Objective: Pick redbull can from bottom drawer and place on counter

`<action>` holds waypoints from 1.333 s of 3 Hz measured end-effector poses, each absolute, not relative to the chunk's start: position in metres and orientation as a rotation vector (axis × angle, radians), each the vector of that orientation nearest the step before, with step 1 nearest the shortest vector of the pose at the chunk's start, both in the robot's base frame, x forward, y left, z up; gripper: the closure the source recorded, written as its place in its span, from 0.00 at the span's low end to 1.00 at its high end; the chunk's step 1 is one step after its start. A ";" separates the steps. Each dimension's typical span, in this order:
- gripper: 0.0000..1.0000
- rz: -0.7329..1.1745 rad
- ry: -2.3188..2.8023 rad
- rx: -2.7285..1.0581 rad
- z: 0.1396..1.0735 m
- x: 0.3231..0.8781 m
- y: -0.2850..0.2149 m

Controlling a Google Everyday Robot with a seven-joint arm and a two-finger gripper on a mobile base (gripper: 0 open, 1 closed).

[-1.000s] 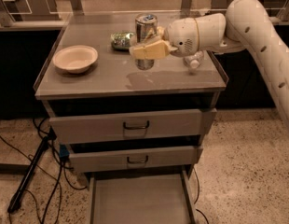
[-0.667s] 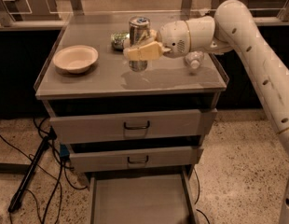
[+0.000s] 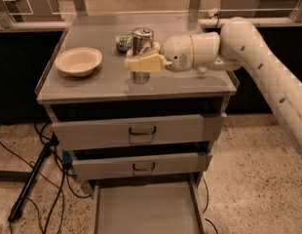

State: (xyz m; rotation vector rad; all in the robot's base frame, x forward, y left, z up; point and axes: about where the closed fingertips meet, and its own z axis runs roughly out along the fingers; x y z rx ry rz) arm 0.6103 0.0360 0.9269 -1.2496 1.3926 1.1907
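The redbull can (image 3: 141, 37), slim and silver, stands upright at the middle of the counter (image 3: 185, 84), its base on or just above the surface. My gripper (image 3: 141, 62) reaches in from the right on the white arm. Its cream fingers (image 3: 150, 64) are closed around the can's middle. The bottom drawer (image 3: 146, 208) is pulled out at the foot of the cabinet and its grey floor is bare.
A cream bowl (image 3: 78, 61) sits on the counter's left side. A small green packet (image 3: 122, 42) lies just behind the can. The two upper drawers (image 3: 141, 130) are slightly open. Cables and a dark stand leg (image 3: 29, 189) lie on the floor at the left.
My gripper has carried the can a little to the left and lowered it toward the counter surface. The bowl and drawers have not moved.
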 end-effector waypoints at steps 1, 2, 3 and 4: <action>1.00 1.189 1.458 -1.136 0.908 0.611 0.050; 1.00 1.174 1.474 -1.125 0.907 0.613 0.053; 1.00 1.124 1.509 -1.068 0.911 0.623 0.051; 1.00 1.047 1.535 -1.014 0.914 0.638 0.042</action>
